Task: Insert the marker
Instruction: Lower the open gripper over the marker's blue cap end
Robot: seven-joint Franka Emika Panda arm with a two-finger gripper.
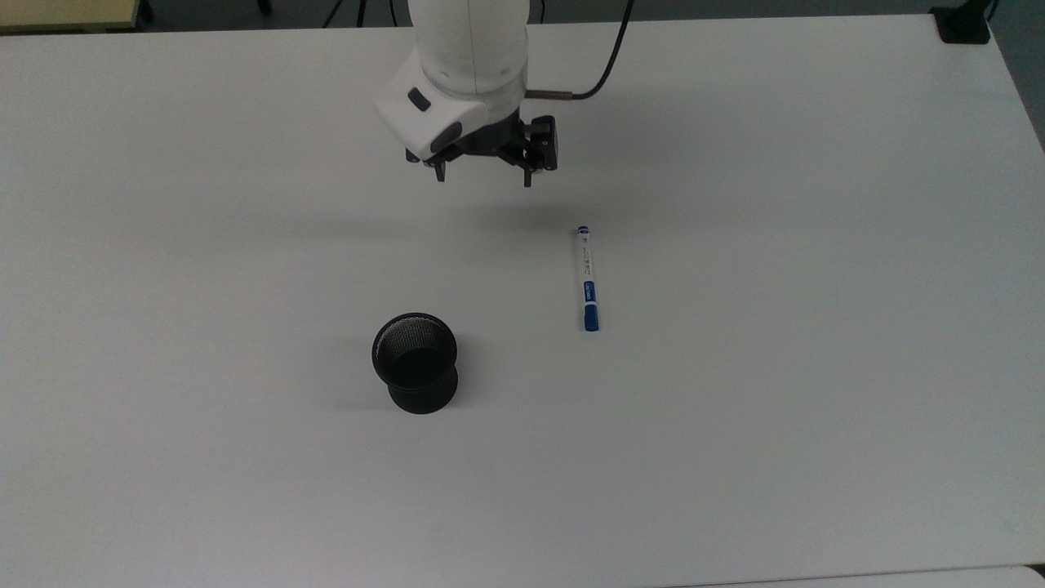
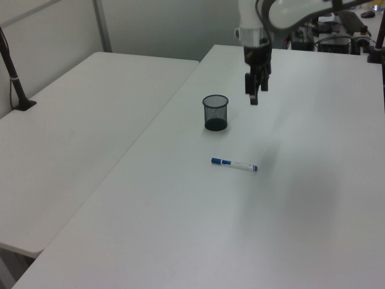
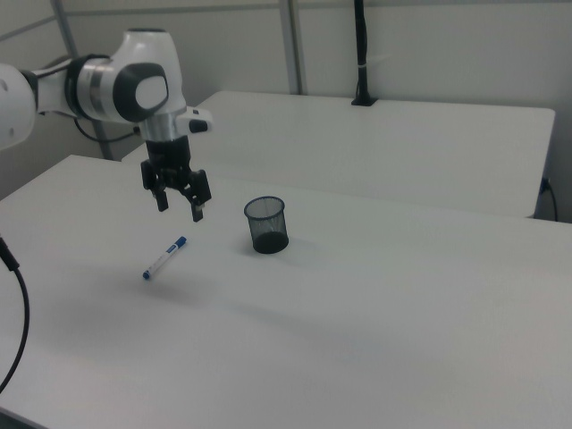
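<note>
White desk (image 1: 816,408), two items on it, well apart: marker (image 1: 587,278) lying flat (blue cap toward top view's bottom); black mesh cup (image 1: 415,361) upright.

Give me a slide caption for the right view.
Open gripper hangs above the table, marker lying flat below, upright mesh cup empty alongside.

A big white table (image 1: 816,408) filled the room's middle. A second white table (image 2: 72,138) stood right beside it, with a black pole (image 3: 361,54) clamped at its far edge. Pale walls (image 3: 429,45) with grey metal posts (image 2: 102,25) stood behind the tables.
</note>
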